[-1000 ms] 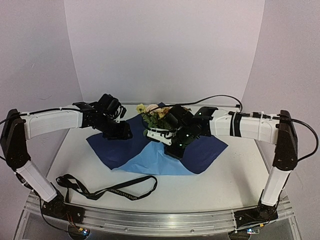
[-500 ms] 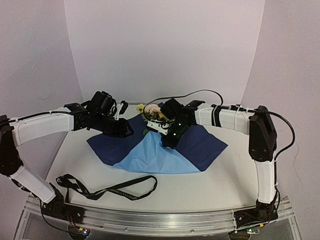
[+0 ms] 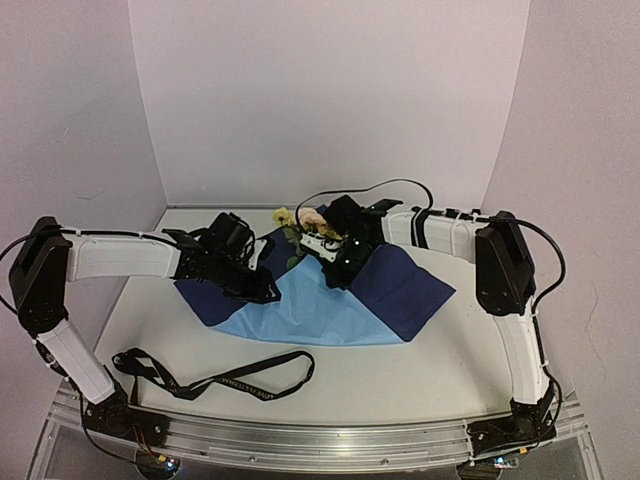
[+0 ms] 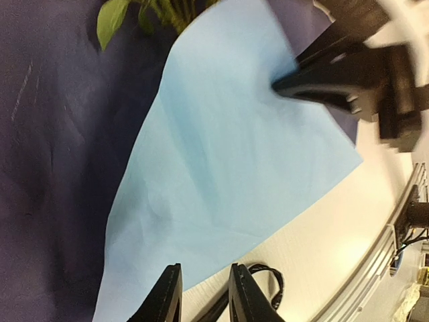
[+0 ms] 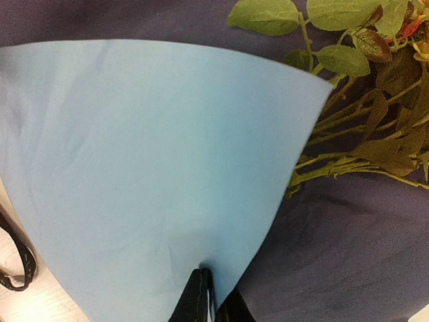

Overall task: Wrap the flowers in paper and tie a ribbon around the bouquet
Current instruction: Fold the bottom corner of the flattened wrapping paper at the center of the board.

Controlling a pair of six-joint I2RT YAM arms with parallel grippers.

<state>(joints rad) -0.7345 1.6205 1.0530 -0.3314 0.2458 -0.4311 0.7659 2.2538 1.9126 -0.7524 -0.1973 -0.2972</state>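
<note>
Where your right gripper [image 5: 214, 303] meets the large smooth sheet of paper [image 3: 410, 300], its slim black fingers are pressed together on the edge of the matte light blue flap, which bows over the dark blue side. Your left gripper [image 4: 201, 295] hangs at the flap's near edge, its tapered fingers a narrow gap apart and holding nothing you can make out. You find the small bunch of artificial flowers [image 3: 292, 222] at the far end of the sheet. The right wrist view gives you their thin green stems and veined leaves lying on the dark blue. Only the top view shows you the whole long flat black ribbon [image 3: 215, 380], looped on the white table [image 3: 450, 360] in front of the paper
</note>
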